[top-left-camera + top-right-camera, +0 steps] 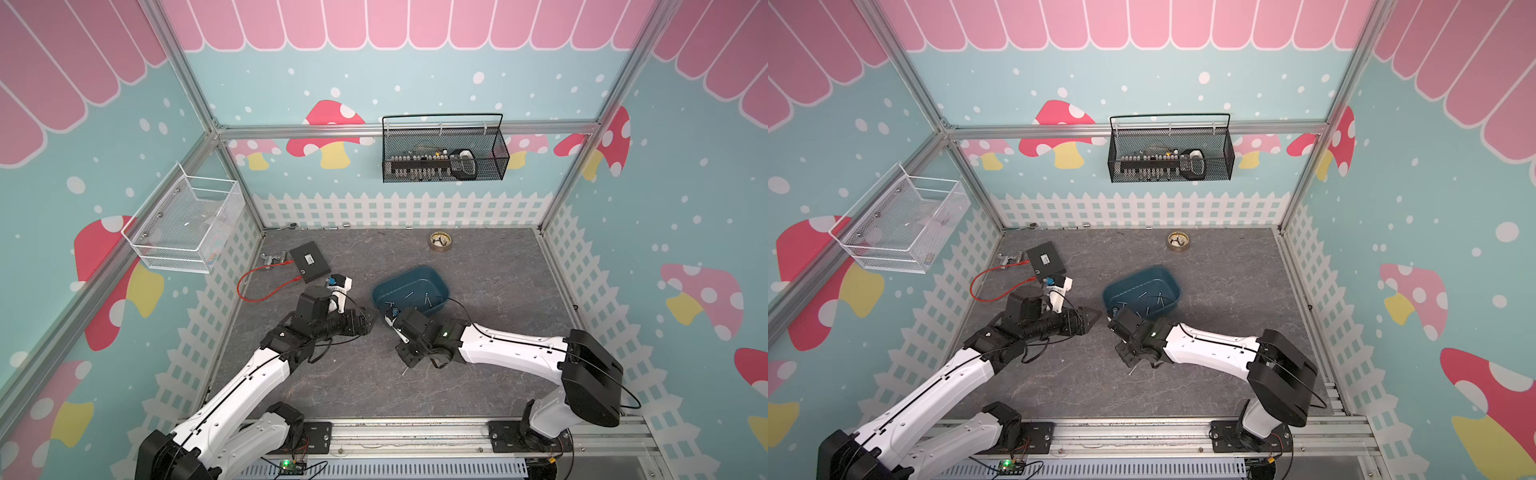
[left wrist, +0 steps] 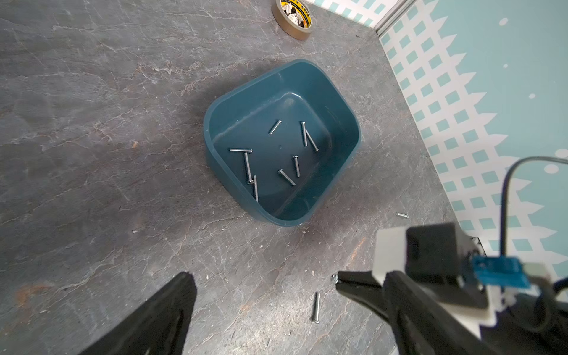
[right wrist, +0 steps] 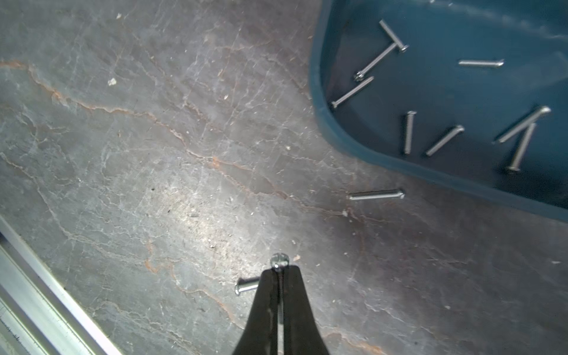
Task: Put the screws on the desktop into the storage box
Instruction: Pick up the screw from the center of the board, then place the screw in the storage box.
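a dark grey worktop (image 1: 498,274) with a marbled stone pattern and pale, rusty veins forms the floor of a booth. its walls (image 1: 415,83) are printed with mushrooms and a white picket fence. near the middle sits the storage box (image 1: 399,277), a teal-blue plastic tub with rounded corners, low smooth walls and a glossy floor. eight screws (image 2: 286,177) lie flat and scattered inside it, thin silvery pins with small round heads, some touching end to end. a loose screw (image 3: 376,194) lies on the stone just beside the box wall (image 3: 316,92). a second loose screw (image 3: 246,284) is partly hidden behind the right arm's fingers.

at 1 o'clock from the box, near the back wall, lies a brown tape roll (image 1: 440,242). at 10 o'clock rests a flat black box (image 1: 309,262) with a white label, trailing an orange cable (image 1: 257,291). a black mesh basket (image 1: 444,166) hangs on the back wall at 12 o'clock, and a white mesh basket (image 1: 187,224) on the side wall.

the right end effector (image 3: 279,273), at 6 o'clock of the box, is pinched tight on one screw. the slotted head pokes out past the black tips. the left end effector (image 1: 371,321), at 8 o'clock near the box's corner, is spread wide with nothing between its fingers (image 2: 172,307).
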Available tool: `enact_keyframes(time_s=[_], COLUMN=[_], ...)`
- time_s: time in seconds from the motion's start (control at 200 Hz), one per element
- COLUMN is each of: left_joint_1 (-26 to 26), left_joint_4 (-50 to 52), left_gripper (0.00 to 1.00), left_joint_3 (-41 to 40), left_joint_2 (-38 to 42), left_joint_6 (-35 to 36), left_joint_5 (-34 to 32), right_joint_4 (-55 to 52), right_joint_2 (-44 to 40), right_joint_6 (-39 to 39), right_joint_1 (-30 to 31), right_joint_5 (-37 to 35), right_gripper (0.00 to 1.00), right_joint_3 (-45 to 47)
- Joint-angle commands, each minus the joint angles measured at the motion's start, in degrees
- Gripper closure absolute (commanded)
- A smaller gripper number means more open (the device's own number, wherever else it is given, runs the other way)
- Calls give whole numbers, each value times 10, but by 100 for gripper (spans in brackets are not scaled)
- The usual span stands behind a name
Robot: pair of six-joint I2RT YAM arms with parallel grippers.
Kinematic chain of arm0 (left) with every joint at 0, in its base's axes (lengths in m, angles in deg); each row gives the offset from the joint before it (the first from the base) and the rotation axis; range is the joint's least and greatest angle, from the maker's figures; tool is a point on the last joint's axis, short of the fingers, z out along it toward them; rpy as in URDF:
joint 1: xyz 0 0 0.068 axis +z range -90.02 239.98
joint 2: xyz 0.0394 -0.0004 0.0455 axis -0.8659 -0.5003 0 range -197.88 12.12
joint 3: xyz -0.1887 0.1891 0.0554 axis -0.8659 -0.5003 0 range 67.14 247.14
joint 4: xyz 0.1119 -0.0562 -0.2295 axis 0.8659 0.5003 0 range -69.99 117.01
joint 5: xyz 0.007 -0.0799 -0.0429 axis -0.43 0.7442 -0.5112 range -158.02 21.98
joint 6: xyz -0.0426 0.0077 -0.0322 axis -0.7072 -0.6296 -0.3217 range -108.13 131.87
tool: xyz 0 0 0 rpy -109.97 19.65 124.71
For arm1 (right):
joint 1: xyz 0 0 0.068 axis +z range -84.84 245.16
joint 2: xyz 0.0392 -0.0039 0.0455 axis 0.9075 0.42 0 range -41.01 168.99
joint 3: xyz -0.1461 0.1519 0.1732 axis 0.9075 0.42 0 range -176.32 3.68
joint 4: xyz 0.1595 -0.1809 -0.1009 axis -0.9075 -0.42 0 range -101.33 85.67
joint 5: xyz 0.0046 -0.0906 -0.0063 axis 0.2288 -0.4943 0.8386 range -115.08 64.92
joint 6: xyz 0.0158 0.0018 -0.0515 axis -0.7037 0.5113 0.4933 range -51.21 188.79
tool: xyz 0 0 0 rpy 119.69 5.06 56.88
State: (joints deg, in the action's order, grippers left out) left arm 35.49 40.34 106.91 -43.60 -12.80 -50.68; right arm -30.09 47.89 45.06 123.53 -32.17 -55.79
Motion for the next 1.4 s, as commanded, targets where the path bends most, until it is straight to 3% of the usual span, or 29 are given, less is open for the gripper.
enact_keyframes(time_s=[0.0,0.225,0.5,0.911,1.021,1.241,1.396], left_joint_1=[3,3,3,3,2,3,-6], left_joint_4=[-1,-6,-8,-9,-9,-9,-10], left_gripper=[1,2,2,1,1,1,2], left_joint_3=[-9,-12,-12,-13,-13,-12,-9], left_joint_2=[7,2,-1,0,-3,-10,-16], left_joint_6=[4,7,8,10,13,19,23], left_joint_5=[1,15,21,23,26,32,36], right_joint_4=[-16,-16,-1,6,7,6,-4], right_joint_2=[-21,-16,55,150,152,121,76], right_joint_6=[29,78,131,167,170,172,180], right_joint_1=[-30,-92,-157,-188,-194,-202,-206], right_joint_5=[-7,-12,3,15,16,17,34], right_gripper=[100,100,100,100,90,58,45], right_joint_3=[3,-34,-115,-221,-225,-206,-176])
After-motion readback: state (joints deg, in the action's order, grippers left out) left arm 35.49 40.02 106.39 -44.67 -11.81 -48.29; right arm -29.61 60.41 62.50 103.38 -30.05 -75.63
